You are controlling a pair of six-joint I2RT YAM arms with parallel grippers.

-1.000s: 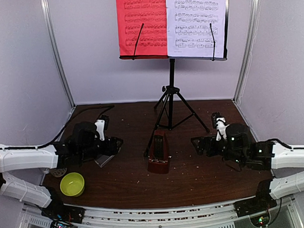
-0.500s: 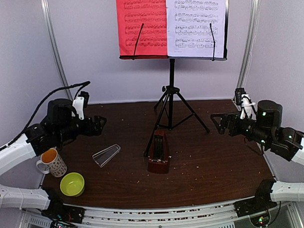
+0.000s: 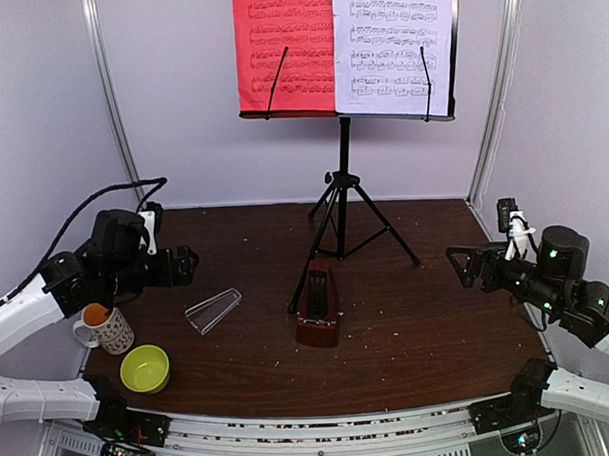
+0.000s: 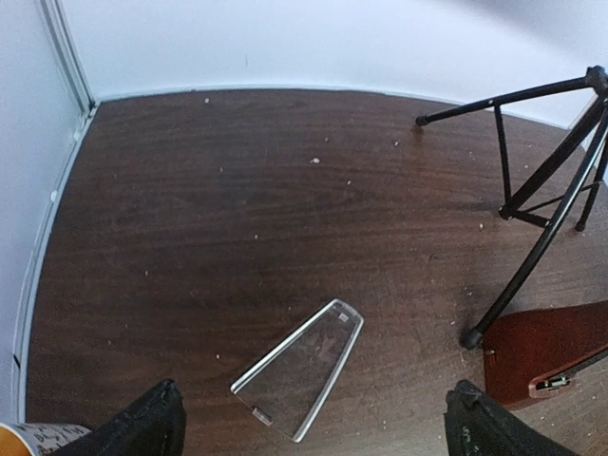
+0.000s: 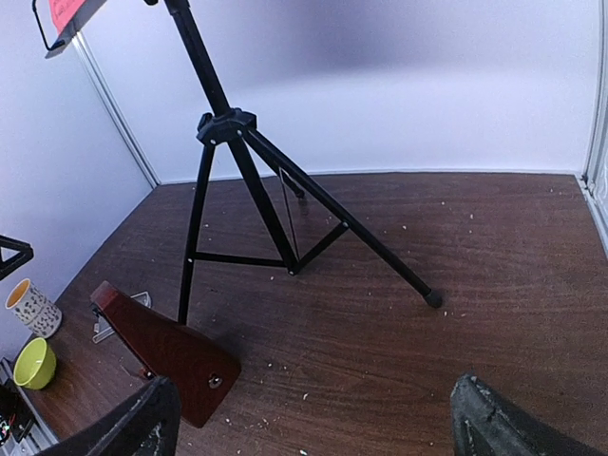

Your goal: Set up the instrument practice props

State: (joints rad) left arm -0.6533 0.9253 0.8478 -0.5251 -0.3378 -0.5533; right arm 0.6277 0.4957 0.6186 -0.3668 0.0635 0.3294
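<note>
At the back of the dark wooden table (image 3: 428, 324), the black tripod music stand (image 3: 345, 177) is standing upright. Its desk is carrying the red sheet (image 3: 283, 49) on the left and the white sheet (image 3: 393, 45) on the right, side by side, and a thin black retaining arm is lying across each one. The metronome (image 3: 318, 306), a small pyramid of dark reddish wood, is sitting in front of the stand, just beside the foot of the tripod's near-left leg. Its clear cover (image 3: 213, 310) is off and is lying flat on the table to the left, well apart from the metronome. The left gripper (image 3: 189, 264) is hovering above the table's left side, up and to the left of the cover, with its fingers spread wide and gripping nothing. In the left wrist view the cover is showing on the wood between the two fingertips. The right gripper (image 3: 460, 267) is hanging over the right side of the table, well clear of the stand's legs, also gaping wide and carrying nothing. A patterned mug (image 3: 108, 328) is standing at the left edge under the left arm, and a yellow-green bowl (image 3: 145, 368) is sitting just in front of it.
</note>
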